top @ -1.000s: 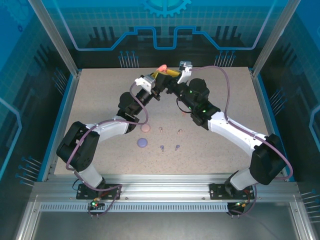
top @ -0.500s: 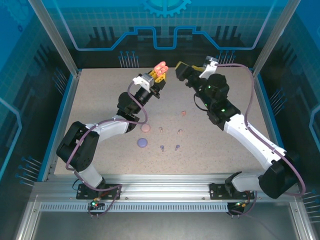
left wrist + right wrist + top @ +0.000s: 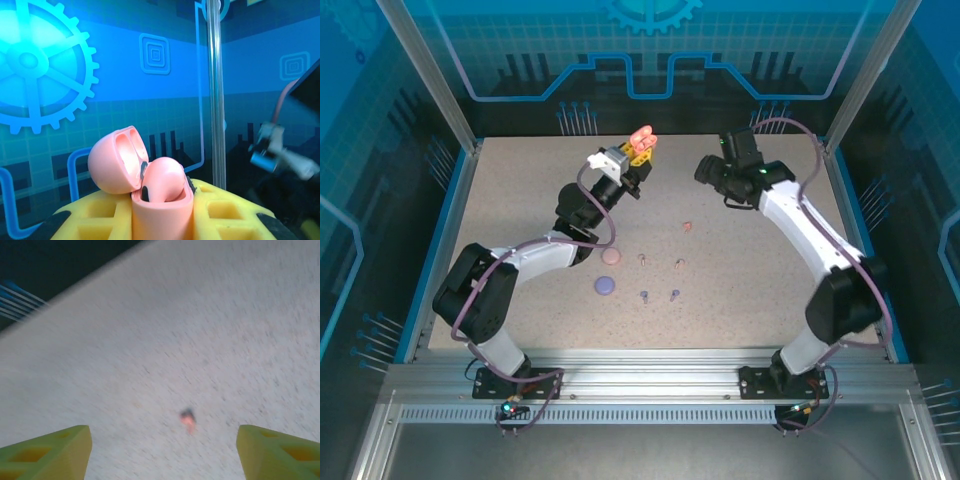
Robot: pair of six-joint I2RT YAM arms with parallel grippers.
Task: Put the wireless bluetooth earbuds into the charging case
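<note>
The left jaws were clamped on the coral charging case (image 3: 162, 215), raised at 12 o'clock above the worktop (image 3: 520, 220). Its lid (image 3: 117, 160) was tipped open, and a rounded coral lump with a dark spot sat in the case's mouth. The right jaws stood wide apart and empty near 1 o'clock, yellow fingertips (image 3: 47, 450) framing a blurred coral earbud (image 3: 687, 226) that lay on the worktop near centre. Toward 6 o'clock of it lay two pale pink earbuds (image 3: 642, 258) and two purple earbuds (image 3: 644, 295), with a pale pink case (image 3: 611, 256) and a purple case (image 3: 604, 286) at their 9 o'clock.
</note>
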